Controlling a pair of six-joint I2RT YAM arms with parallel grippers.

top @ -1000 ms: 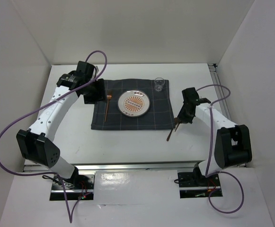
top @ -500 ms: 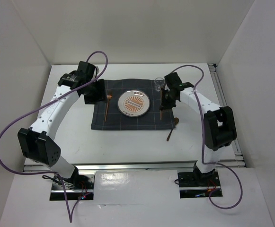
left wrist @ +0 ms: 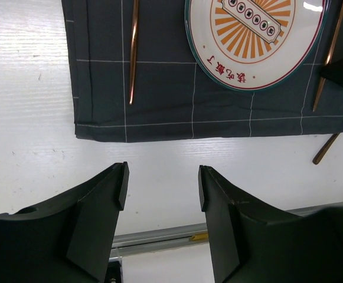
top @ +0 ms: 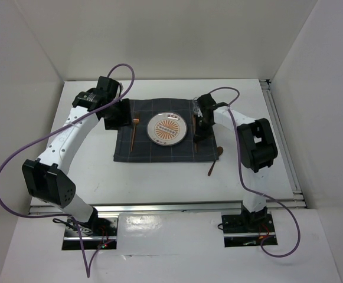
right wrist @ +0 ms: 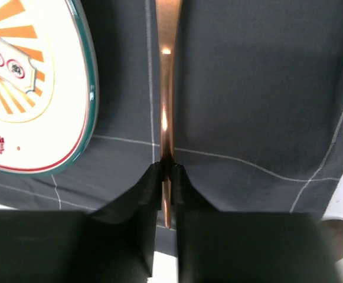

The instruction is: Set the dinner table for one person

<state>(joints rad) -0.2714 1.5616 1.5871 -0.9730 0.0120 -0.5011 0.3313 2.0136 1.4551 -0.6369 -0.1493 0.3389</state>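
right tool (right wrist: 166, 177): pinched shut on copper utensil (right wrist: 166, 88), lining it up parallel to the plate (right wrist: 35, 88) just beside it, likely its place-setting spot | left tool (left wrist: 161, 183): jaws apart, empty, hovering out of the way | table (left wrist: 29, 118): beneath both tools, carrying the cloth (right wrist: 248, 88)

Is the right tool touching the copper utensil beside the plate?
Touching. Right wrist view: the right tool pinches the copper utensil, no gap at either finger.
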